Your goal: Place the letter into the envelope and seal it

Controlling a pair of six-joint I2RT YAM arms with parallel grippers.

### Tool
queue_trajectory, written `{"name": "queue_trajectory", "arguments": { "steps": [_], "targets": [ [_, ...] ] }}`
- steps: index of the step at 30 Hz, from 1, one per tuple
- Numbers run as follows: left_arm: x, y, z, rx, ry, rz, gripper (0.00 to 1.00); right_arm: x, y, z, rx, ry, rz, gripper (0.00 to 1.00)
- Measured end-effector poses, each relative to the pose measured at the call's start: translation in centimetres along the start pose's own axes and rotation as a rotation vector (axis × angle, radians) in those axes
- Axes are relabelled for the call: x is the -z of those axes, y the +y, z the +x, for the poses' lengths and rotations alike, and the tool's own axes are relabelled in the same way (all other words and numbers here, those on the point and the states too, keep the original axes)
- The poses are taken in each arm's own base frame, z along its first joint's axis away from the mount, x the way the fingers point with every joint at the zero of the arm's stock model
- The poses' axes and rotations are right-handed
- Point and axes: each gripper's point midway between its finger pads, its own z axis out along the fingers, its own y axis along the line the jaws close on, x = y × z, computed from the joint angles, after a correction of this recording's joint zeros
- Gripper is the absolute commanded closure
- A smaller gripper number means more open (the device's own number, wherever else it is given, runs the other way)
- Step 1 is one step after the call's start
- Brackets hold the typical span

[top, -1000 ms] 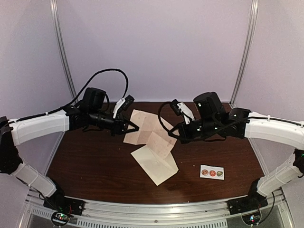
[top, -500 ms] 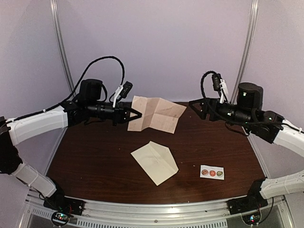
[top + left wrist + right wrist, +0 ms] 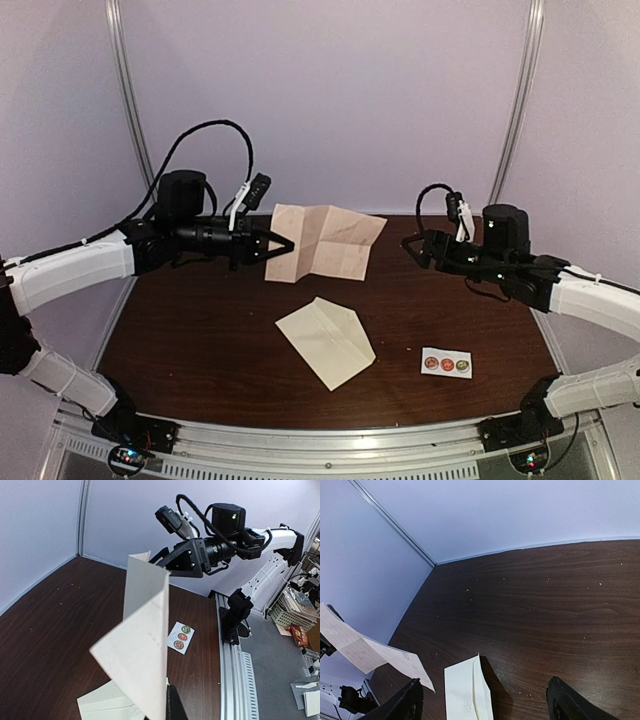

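Observation:
The letter (image 3: 325, 242), a pinkish creased sheet, hangs unfolded above the far side of the table. My left gripper (image 3: 281, 245) is shut on its left edge. In the left wrist view the letter (image 3: 142, 645) fills the middle, with one dark finger (image 3: 174, 705) beside it. The cream envelope (image 3: 325, 342) lies flat on the table, its pointed flap toward the right, under no gripper. My right gripper (image 3: 412, 250) hovers open to the right of the letter, holding nothing. Its view shows the envelope (image 3: 465, 690) below the wide-apart fingers (image 3: 407, 702) and the letter (image 3: 365, 647) at far left.
A small white strip of round stickers (image 3: 446, 363) lies near the right front of the dark wooden table (image 3: 200, 330). Pale walls with metal posts (image 3: 130, 110) close in the back and sides. The metal rail (image 3: 330, 440) with the arm bases runs along the front.
My right gripper has opened, let go of the letter and pulled back to the right. My left gripper has lifted the letter off the table and holds it alone.

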Motion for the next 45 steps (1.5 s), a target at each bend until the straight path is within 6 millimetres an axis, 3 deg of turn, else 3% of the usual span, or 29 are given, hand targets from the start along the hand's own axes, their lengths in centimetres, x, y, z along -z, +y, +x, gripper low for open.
{"name": "queue_trajectory", "arguments": {
  "steps": [8, 13, 23, 36, 45],
  "targets": [
    [0.0, -0.5, -0.1, -0.001, -0.003, 0.028, 1.00, -3.2, -0.4, 3.9, -0.025, 0.144, -0.061, 0.13],
    [0.0, -0.8, -0.1, -0.001, -0.002, 0.044, 1.00, -4.1, 0.5, 5.1, -0.028, 0.192, -0.141, 0.12],
    [0.3, -1.6, -0.5, -0.011, -0.013, 0.077, 1.00, -4.3, 1.9, 5.6, -0.008, 0.210, -0.240, 0.11],
    [0.8, -2.4, -1.3, -0.033, -0.035, 0.095, 1.00, -5.1, 0.5, 5.3, -0.044, 0.183, -0.219, 0.10],
    [0.8, -2.7, -1.3, -0.034, -0.036, 0.105, 1.00, -5.4, 1.1, 5.2, -0.043, 0.189, -0.259, 0.10]
  ]
}}
